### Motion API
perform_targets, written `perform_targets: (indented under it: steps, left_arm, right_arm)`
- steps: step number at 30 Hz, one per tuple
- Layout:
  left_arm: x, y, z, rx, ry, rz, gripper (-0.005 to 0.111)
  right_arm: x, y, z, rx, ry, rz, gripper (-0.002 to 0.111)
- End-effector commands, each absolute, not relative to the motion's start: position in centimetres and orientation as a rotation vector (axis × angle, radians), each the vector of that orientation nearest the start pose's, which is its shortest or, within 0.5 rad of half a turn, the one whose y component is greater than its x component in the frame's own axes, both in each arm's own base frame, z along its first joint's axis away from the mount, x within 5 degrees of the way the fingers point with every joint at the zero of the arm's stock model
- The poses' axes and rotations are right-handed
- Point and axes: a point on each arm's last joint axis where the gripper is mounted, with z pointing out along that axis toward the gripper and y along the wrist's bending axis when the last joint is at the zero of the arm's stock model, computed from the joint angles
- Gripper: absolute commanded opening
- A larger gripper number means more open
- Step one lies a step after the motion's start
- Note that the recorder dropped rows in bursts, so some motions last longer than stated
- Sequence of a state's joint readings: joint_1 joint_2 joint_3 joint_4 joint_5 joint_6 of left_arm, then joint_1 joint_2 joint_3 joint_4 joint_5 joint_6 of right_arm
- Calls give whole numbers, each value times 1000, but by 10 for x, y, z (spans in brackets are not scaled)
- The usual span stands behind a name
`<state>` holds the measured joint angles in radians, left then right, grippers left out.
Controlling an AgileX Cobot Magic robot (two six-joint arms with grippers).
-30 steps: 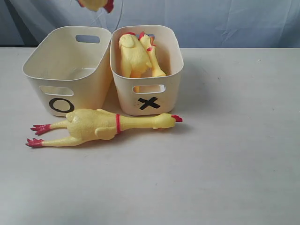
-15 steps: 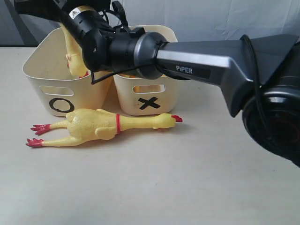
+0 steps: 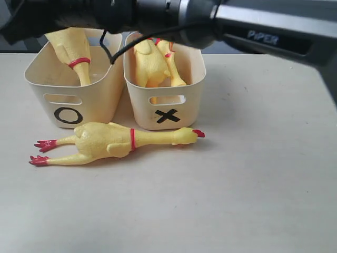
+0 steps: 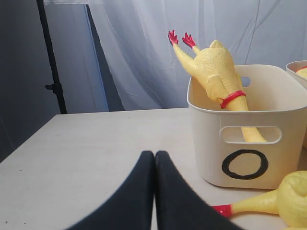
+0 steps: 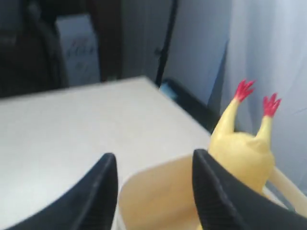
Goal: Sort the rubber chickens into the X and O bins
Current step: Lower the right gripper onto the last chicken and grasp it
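1 chicken (image 3: 121, 141) lies flat on the table (image 3: 237, 200), feet toward the left edge, just in front of the O bin (image 3: 95, 103) and the X bin (image 3: 189, 105).

Left gripper (image 4: 154, 155): fingers pressed together, empty, well above the table, short of the O bin.

A 2nd chicken (image 4: 218, 72) stands head-down in the O bin.

Right gripper (image 5: 153, 159): jaws wide, empty, over the O bin, with the 2nd chicken just past 1 finger, outside the gap.

The X bin holds 2 chickens (image 3: 150, 63).

Table (image 3: 253, 200) bears O bin (image 3: 100, 108), X bin (image 3: 141, 113), chicken (image 3: 108, 141).
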<state>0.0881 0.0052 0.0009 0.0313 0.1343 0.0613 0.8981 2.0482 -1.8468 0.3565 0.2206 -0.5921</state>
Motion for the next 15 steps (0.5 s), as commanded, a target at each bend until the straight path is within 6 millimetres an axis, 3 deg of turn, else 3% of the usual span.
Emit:
perform_targets:
  steps: [1, 7, 15]
  left_arm:
    - [56, 5, 201, 2, 1618, 131, 0]
    - [56, 5, 201, 2, 1618, 131, 0]
    - [56, 5, 201, 2, 1618, 131, 0]
  right_arm:
    - [284, 373, 303, -1600, 1768, 323, 42]
    - [277, 364, 258, -1872, 2001, 259, 71]
    - [295, 386, 200, -1832, 1992, 245, 72]
